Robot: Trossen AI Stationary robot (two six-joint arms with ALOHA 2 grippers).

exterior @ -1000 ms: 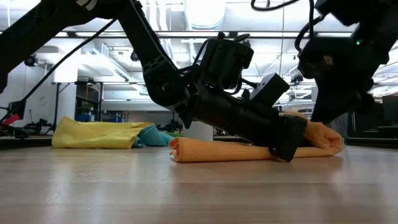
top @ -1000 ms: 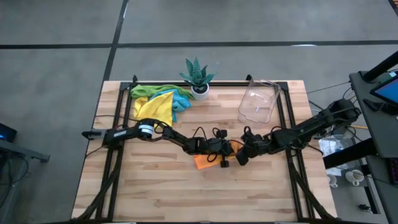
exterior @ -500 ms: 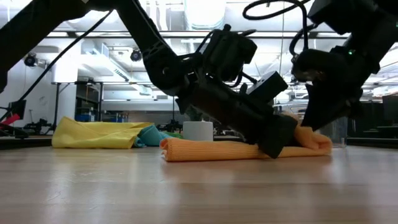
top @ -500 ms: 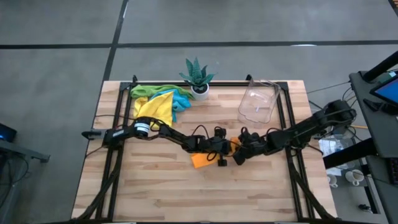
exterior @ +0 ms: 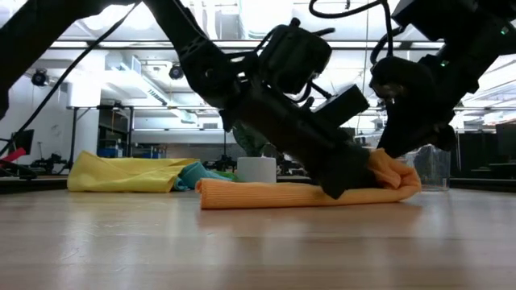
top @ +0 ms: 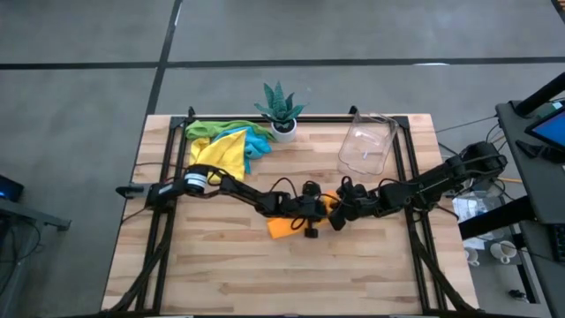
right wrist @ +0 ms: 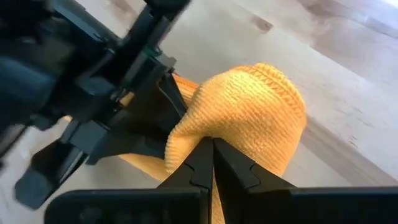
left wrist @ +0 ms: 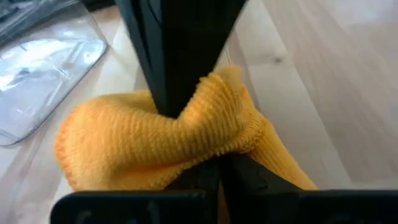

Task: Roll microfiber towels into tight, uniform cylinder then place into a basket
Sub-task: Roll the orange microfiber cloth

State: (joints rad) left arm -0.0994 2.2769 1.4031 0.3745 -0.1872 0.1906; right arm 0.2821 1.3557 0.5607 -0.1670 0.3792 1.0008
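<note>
While rolling the soft orange microfiber towel point(exterior: 298, 192) mid-tabletop point(top: 221, 274), left end effector point(top: 316, 209) & right end effector point(top: 339, 215) both pinched its bunched end, prob. to keep the roll tight.

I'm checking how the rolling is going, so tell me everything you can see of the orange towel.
The orange towel is a soft ribbed knit cloth lying low on the wooden table near its middle, partly rolled into a long flat tube with a bunched, raised end. Both grippers are shut on that bunched end: the left gripper and the right gripper pinch its folds from opposite sides. It lies apart from the other towels and the clear basket.
</note>
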